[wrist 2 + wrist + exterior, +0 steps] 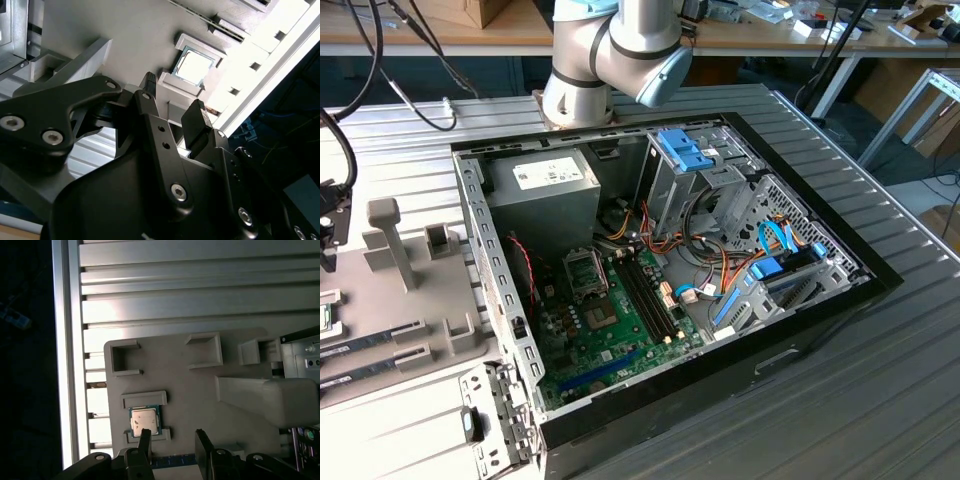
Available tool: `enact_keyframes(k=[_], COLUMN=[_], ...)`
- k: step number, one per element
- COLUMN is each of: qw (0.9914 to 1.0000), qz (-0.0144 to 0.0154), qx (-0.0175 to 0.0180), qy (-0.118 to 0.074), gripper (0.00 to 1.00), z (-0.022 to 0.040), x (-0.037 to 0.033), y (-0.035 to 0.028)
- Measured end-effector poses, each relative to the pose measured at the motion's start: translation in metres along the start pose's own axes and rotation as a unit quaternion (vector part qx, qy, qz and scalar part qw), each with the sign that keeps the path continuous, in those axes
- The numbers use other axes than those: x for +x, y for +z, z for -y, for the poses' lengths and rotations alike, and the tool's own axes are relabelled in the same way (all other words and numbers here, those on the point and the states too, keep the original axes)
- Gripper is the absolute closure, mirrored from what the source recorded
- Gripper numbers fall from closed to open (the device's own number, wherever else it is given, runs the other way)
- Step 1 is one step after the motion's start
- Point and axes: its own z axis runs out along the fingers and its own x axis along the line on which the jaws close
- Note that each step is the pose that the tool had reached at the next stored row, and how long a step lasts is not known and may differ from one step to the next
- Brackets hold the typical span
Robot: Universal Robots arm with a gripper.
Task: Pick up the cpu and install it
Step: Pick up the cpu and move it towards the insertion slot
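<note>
First wrist view is showing the fingers (pixel 145 441) released, empty, hovering near the cpu (pixel 144 420) in its grey holder (pixel 192 402).

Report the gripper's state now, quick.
Gripper: open, holding nothing. The cpu lies ungripped in its slot on the grey tray.

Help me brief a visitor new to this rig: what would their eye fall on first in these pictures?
The open computer case fills the middle of the exterior view, its green motherboard bare, with the robot arm at its far side. In both wrist views the gripper, open, hangs close to the cpu, which lies in a recess of a grey tray.
</note>
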Motion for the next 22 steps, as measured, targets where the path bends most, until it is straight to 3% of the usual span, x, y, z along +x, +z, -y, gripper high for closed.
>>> enact_keyframes(k=[22], qw=[1.00000], qz=[0.0000], qx=[0.0000], qy=[0.000], gripper=[0.52], z=[0.0006], x=[0.0038], y=[0.0074])
